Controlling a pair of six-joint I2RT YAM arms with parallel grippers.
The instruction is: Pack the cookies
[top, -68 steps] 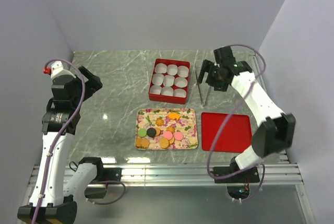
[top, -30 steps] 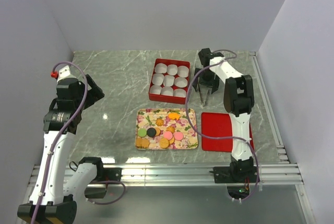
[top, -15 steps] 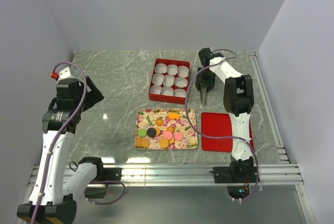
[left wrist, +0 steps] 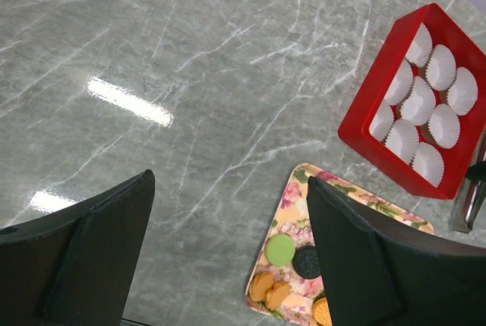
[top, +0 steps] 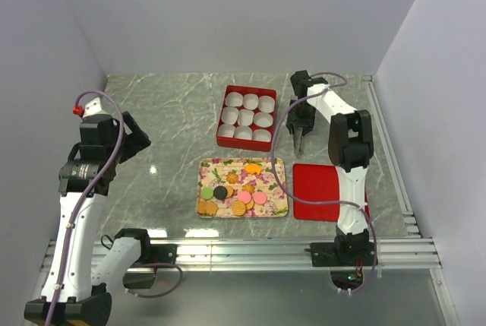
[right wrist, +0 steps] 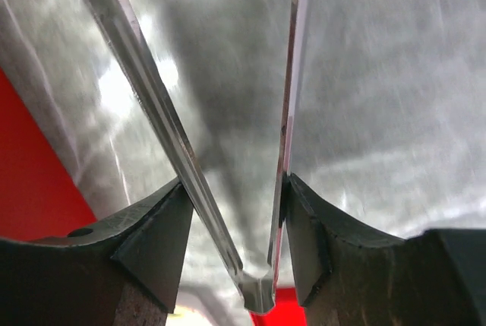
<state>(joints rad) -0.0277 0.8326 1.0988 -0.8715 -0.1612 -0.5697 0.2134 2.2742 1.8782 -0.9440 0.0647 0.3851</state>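
I'm seeing the right pincer (right wrist: 234, 223) clenching metal tongs (right wrist: 156, 113) just beside the red box (top: 225, 138). Their tips are running out of the wrist view. The left pincer (left wrist: 228, 265) is hanging released above the desk (top: 167, 113). The cookies (top: 231, 191) are lying on the flowered tray (top: 282, 165), partly cut off in the left wrist view.
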